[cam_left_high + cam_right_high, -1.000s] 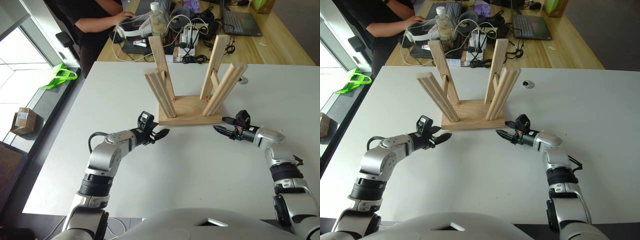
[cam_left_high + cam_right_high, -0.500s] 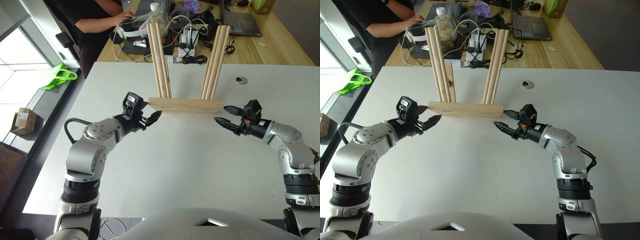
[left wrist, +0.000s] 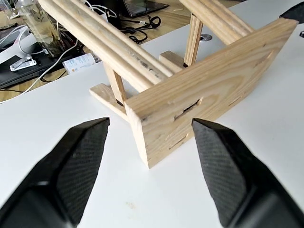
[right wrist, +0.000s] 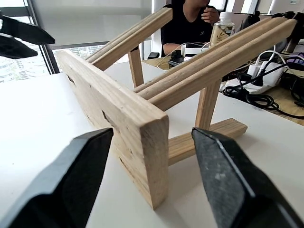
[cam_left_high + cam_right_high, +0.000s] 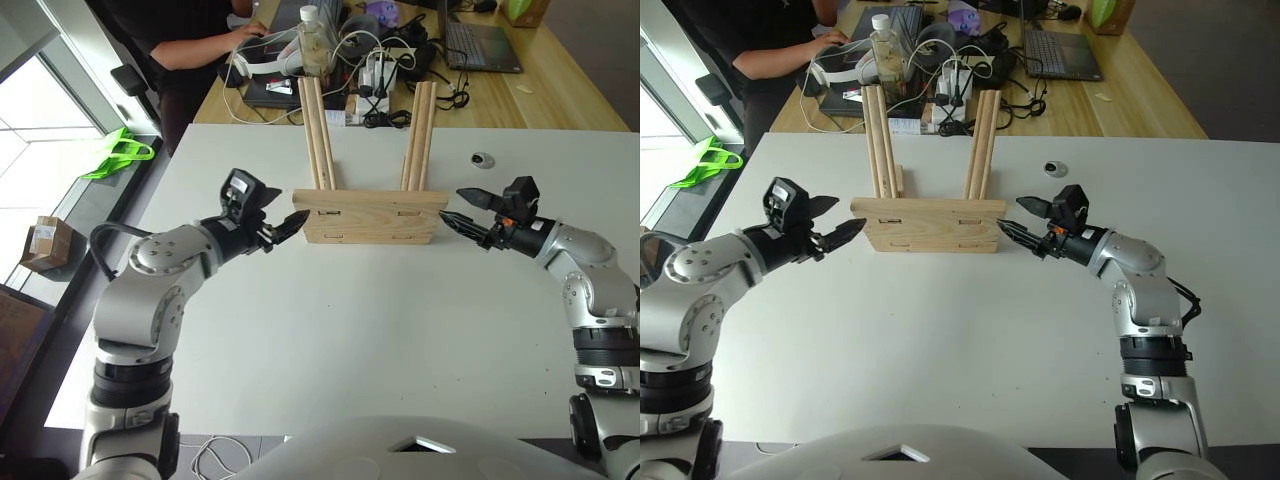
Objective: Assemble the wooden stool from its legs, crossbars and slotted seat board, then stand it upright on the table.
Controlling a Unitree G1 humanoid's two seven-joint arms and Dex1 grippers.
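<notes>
A white bench [image 5: 330,340] stands in front of a wooden desk [image 5: 570,95] cluttered with laptops and cables. The wooden stool [image 5: 372,190] lies on its side mid-bench, seat board [image 5: 370,215] on edge, legs [image 5: 318,130] pointing away. The left gripper [image 5: 280,228] sits just off the board's left end and the right gripper [image 5: 455,205] just off its right. Both have their fingers spread wide, holding nothing.
</notes>
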